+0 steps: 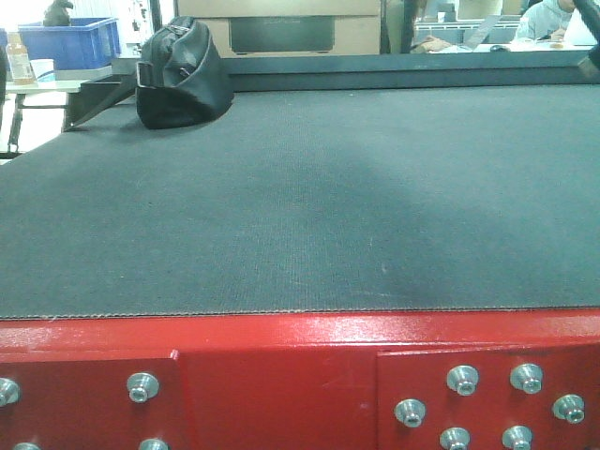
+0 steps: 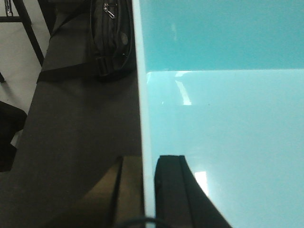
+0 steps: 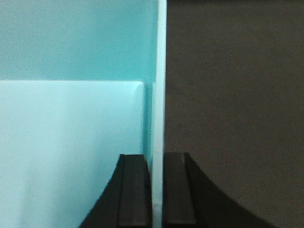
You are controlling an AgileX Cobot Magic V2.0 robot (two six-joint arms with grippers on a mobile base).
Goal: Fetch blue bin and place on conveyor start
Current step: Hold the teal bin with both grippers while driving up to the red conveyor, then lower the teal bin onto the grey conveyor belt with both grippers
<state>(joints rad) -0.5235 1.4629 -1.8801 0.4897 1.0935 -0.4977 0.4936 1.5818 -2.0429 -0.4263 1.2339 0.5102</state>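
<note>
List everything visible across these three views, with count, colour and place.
blue bin: one, pale turquoise, wall gripped by both grippers
conveyor belt: one, dark grey, fills front view
red panel: one, glossy red, belt's near end
bolts: several, silver, on red panel
bag: one, black, belt's far left
crate: one, dark blue, background left
cardboard box: one, brown, behind belt
left gripper: one, black, shut on bin wall
right gripper: one, black, shut on bin wall
</note>
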